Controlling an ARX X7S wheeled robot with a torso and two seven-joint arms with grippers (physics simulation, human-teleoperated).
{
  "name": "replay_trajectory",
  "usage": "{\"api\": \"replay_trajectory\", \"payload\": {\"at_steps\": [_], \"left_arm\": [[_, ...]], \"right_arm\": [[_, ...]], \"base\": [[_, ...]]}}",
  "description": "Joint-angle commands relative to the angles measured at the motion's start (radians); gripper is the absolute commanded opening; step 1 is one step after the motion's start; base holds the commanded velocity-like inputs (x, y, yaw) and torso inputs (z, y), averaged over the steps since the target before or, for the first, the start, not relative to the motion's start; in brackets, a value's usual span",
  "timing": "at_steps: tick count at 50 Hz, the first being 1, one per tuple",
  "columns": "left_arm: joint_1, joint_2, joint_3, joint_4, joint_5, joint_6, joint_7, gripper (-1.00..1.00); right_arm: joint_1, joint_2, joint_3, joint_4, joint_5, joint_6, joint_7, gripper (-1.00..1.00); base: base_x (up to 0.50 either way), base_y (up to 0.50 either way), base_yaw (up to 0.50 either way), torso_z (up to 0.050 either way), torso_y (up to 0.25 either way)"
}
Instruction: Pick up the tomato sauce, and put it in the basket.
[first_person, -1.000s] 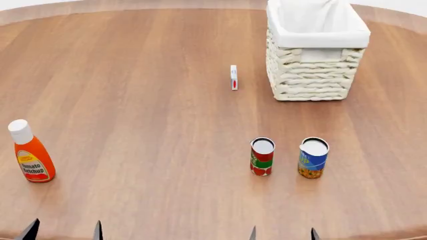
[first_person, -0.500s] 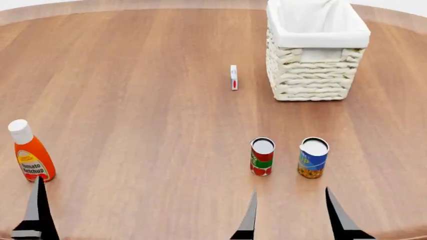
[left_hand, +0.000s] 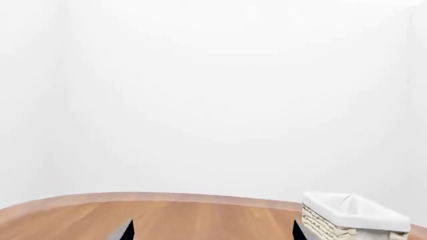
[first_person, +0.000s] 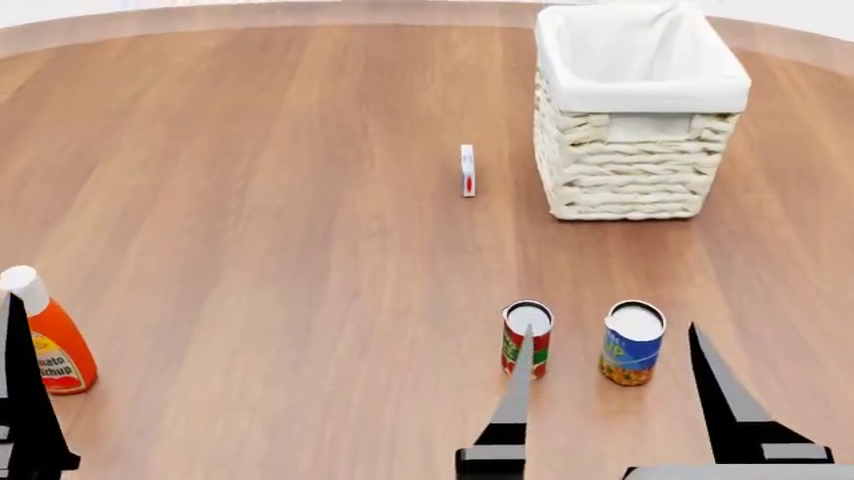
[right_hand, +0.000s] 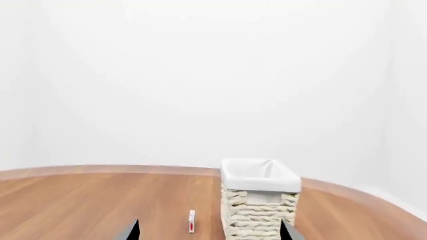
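The tomato sauce (first_person: 530, 328), a small can with a red and green label, stands upright on the wooden table (first_person: 267, 200) at front centre. The cream wicker basket (first_person: 627, 170) with white lining stands at the back right; it also shows in the left wrist view (left_hand: 353, 220) and the right wrist view (right_hand: 260, 205). My right gripper (first_person: 610, 332) is open and empty, and in this view its left finger (first_person: 514, 395) overlaps the tomato sauce can. My left gripper (left_hand: 212, 231) is open and empty; one finger (first_person: 24, 390) shows in front of the ketchup bottle. The cans are out of both wrist views.
A can with a blue and yellow label (first_person: 631, 345) stands just right of the tomato sauce, between my right fingers in this view. An orange ketchup bottle (first_person: 47, 345) stands at front left. A small white and red box (first_person: 467, 170) stands left of the basket, also in the right wrist view (right_hand: 192, 221).
Both grippers have come further up into the head view, the right one now framing the two cans. The table's things sit slightly lower in the head view.
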Motion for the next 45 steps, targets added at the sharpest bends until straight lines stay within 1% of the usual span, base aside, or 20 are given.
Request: {"api": "replay_trajectory", "payload": {"at_steps": [1,9,14,24,33,45], "left_arm": [[-0.006,-0.017,-0.007,0.024,-0.029,-0.011,-0.019,1.0],[0.006,-0.02,0.007,0.0,-0.023,0.02,-0.016,1.0],[0.004,-0.023,0.001,0.011,-0.051,0.01,-0.023,1.0],[0.002,-0.033,0.006,0.008,-0.054,0.015,-0.037,1.0],[0.001,-0.044,0.018,0.017,-0.055,0.015,-0.049,1.0],[-0.007,-0.054,0.028,0.01,-0.061,0.017,-0.063,1.0]], "right_arm": [[0.01,0.01,0.021,-0.024,0.026,0.025,0.005,1.0],[-0.001,0.021,0.018,-0.004,0.025,0.001,0.011,1.0],[-0.008,0.024,0.015,-0.002,0.027,-0.006,0.016,1.0],[-0.007,0.033,0.006,0.012,0.032,-0.011,0.023,1.0],[0.02,0.042,0.024,-0.017,0.057,0.039,0.032,1.0],[0.009,0.051,0.023,0.004,0.064,0.016,0.037,1.0]], "base": [[0.48,0.0,0.0,0.0,0.0],[0.48,0.0,0.0,0.0,0.0],[0.48,0.0,0.0,0.0,0.0],[0.48,0.0,0.0,0.0,0.0],[0.48,0.0,0.0,0.0,0.0],[0.48,0.0,0.0,0.0,0.001]]}}
